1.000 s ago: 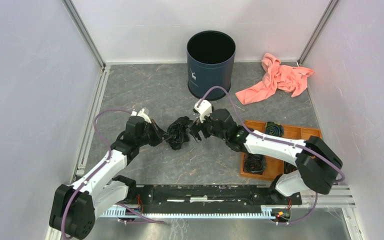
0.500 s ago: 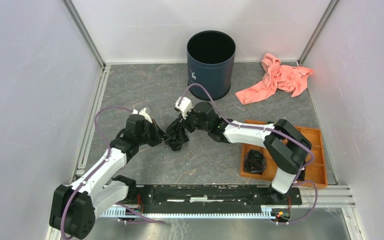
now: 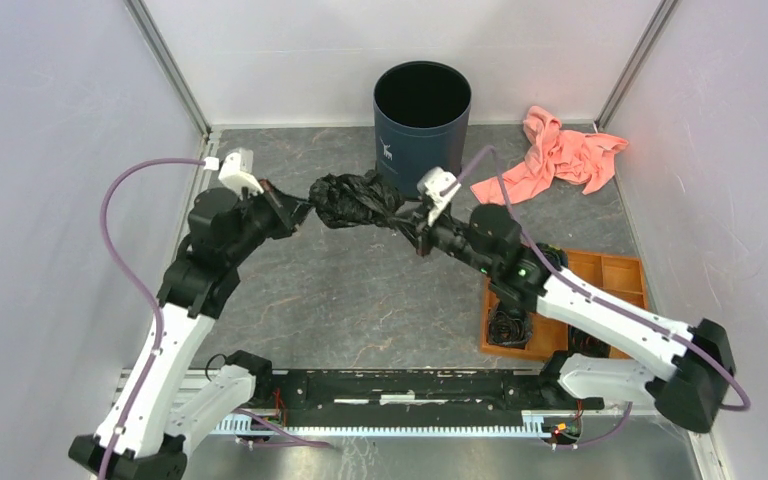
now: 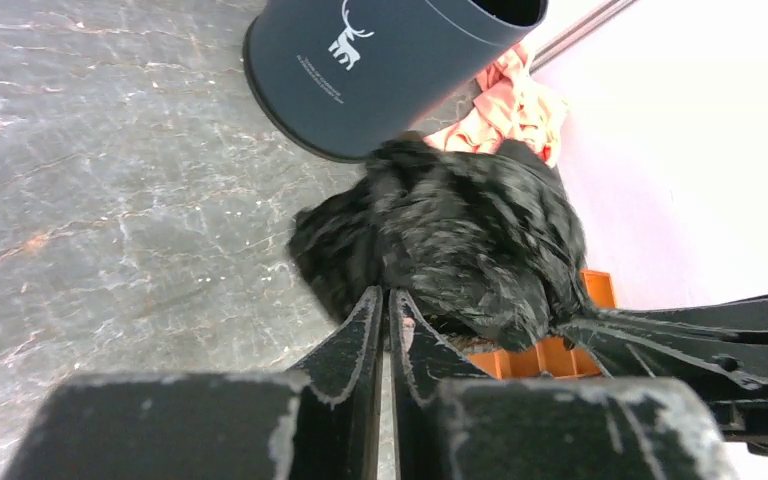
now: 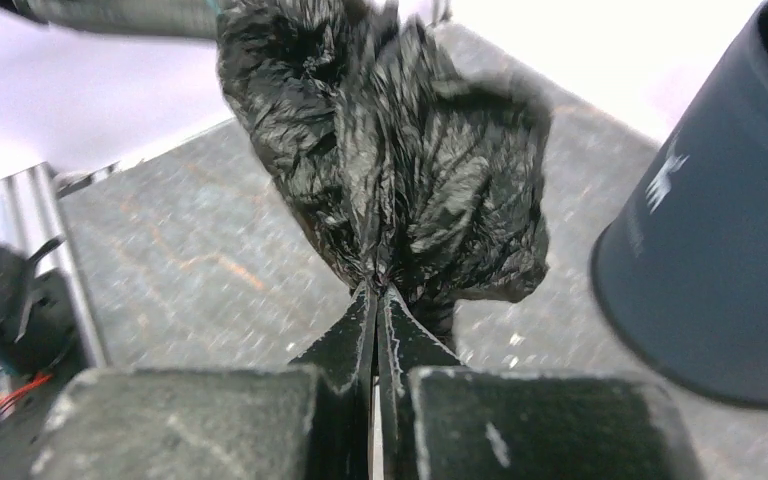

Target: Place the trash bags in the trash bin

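Observation:
The trash bag, crumpled glossy black film, hangs stretched between my two grippers above the floor, just in front of the trash bin. The bin is dark navy with a white deer logo and stands upright with its mouth open. My left gripper pinches the bag's left end and my right gripper pinches its right end. In the left wrist view the fingers meet at the left gripper on the bag, with the bin beyond. In the right wrist view the right gripper nips the bag, with the bin to the right.
A salmon-pink cloth lies at the back right beside the bin. An orange compartment tray sits at the right under my right arm, with a small black roll in it. White walls and metal rails border the grey floor.
Both arms rose and moved back toward the bin, carrying the bag. The right gripper closed on the bag, and the bag is now pulled out wider between the two grippers.

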You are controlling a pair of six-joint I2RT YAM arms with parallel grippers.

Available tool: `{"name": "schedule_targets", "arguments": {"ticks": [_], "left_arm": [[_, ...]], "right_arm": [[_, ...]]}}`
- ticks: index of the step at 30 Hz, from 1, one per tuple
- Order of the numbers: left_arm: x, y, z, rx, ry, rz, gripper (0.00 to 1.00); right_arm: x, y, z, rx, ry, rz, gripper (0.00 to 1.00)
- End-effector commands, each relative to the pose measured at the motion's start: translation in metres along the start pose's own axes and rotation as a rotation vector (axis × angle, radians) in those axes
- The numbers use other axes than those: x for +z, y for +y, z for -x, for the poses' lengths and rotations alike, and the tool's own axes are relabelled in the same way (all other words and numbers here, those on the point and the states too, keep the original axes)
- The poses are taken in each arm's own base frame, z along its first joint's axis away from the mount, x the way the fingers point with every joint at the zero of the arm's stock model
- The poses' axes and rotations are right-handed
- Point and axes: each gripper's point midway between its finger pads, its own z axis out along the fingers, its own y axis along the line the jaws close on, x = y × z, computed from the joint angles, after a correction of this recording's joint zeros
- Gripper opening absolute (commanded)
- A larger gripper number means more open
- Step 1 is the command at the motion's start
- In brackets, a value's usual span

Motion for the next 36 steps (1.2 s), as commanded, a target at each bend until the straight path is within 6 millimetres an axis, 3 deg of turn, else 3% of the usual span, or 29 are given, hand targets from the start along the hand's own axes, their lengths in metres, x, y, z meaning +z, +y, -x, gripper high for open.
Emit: {"name": "schedule_targets", "arguments": {"ticks": [1, 3, 6, 9, 10, 11, 18, 22, 29, 34, 36], "left_arm": [[-0.004, 0.037, -0.036, -0.014, 0.059, 0.106, 0.17], [-0.002, 0.049, -0.067, -0.056, 0.133, 0.113, 0.3], [0.0, 0.057, -0.105, -0.115, 0.222, 0.081, 0.4], [-0.001, 0.057, -0.119, -0.141, 0.255, 0.054, 0.65], [-0.001, 0.057, -0.123, -0.145, 0.265, 0.045, 0.75], [0.0, 0.056, -0.127, -0.151, 0.28, 0.035, 0.78], [0.011, 0.041, -0.154, -0.246, 0.36, -0.113, 0.89], [0.02, 0.037, -0.164, -0.307, 0.371, -0.17, 0.98], [0.041, 0.04, -0.2, -0.334, 0.463, -0.166, 0.97], [0.056, 0.04, -0.23, -0.336, 0.526, -0.144, 0.82], [0.061, 0.042, -0.239, -0.324, 0.545, -0.125, 0.72]], "right_arm": [[-0.024, 0.025, -0.091, 0.224, 0.185, 0.086, 0.0], [-0.039, 0.039, -0.122, 0.308, 0.227, 0.129, 0.0], [-0.052, 0.049, -0.149, 0.348, 0.263, 0.167, 0.0], [-0.057, 0.041, -0.171, 0.324, 0.338, 0.131, 0.0], [-0.058, 0.04, -0.174, 0.317, 0.351, 0.131, 0.0], [-0.058, 0.04, -0.175, 0.313, 0.36, 0.136, 0.0], [-0.061, 0.038, -0.156, 0.268, 0.313, 0.15, 0.0], [-0.067, 0.035, -0.166, 0.261, 0.328, 0.128, 0.0], [-0.089, 0.03, -0.205, 0.268, 0.428, 0.072, 0.01], [-0.112, 0.015, -0.234, 0.197, 0.576, -0.027, 0.05], [-0.114, 0.012, -0.231, 0.136, 0.598, -0.06, 0.1]]}}
